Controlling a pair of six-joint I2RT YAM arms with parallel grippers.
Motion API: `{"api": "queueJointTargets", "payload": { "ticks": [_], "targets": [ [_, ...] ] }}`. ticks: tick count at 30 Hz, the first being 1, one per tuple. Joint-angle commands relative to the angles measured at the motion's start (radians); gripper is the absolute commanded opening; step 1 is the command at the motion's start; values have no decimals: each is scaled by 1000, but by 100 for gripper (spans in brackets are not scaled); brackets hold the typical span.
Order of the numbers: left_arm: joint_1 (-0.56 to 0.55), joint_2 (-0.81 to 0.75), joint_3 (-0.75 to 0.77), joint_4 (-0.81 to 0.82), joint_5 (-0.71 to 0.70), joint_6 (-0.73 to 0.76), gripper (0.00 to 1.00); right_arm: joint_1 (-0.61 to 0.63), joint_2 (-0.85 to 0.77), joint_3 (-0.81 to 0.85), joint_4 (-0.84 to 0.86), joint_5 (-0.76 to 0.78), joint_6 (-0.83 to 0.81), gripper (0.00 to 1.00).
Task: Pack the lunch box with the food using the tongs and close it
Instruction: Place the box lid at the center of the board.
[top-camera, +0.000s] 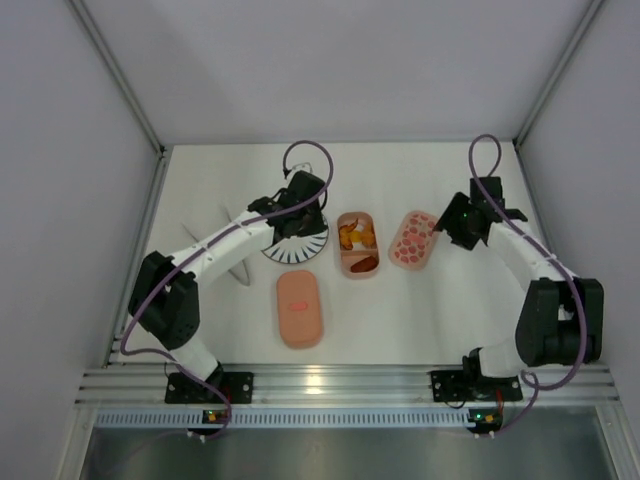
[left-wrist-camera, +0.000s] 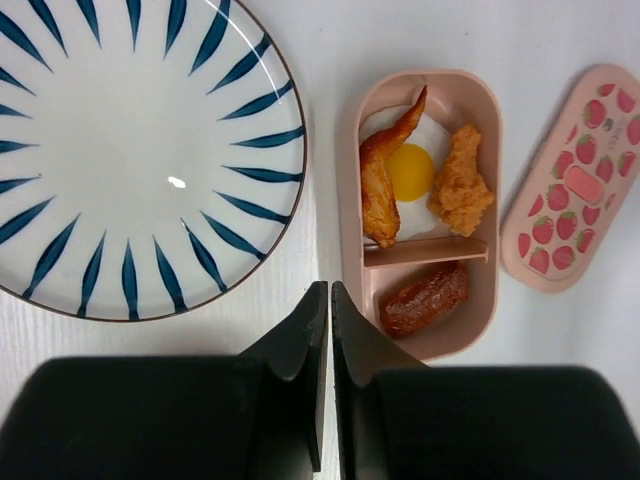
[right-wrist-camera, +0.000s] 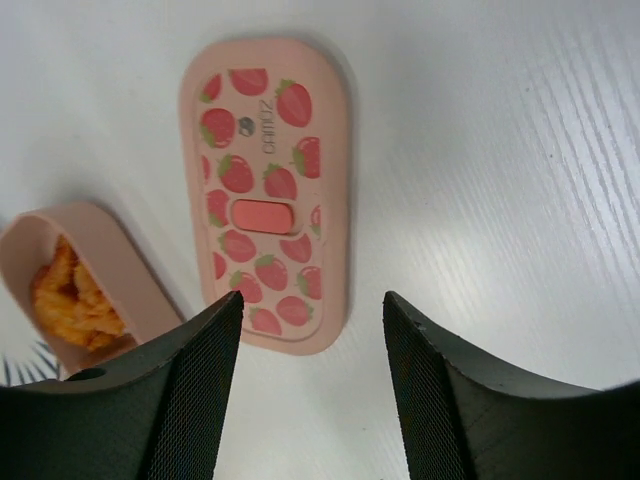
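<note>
The lunch box tray stands mid-table and holds the food: a wing, a fried egg and a crumbed piece in one compartment, a brown sausage in the other. To its right the strawberry-spotted lid lies flat. A plain pink lid lies nearer the arms. The tongs rest on the table left of the plate, partly under the left arm. My left gripper is shut and empty, between plate and tray. My right gripper is open and empty, well above the table at the spotted lid's right edge, toward its far end.
The striped round plate is bare and sits left of the tray, partly under my left wrist. White walls enclose the table on three sides, and a metal rail runs along the near edge.
</note>
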Motion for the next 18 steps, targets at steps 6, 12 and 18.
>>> {"api": "queueJointTargets", "payload": {
  "ticks": [6,12,18],
  "targets": [
    [26,-65,64,29,-19,60,22,49,-180,121,-48,-73,-56,57],
    [57,47,194,-105,95,77,23,79,-159,199,-133,60,-78,56],
    [116,34,273,-290,41,24,31,77,-45,418,-316,90,-30,55]
  ]
}}
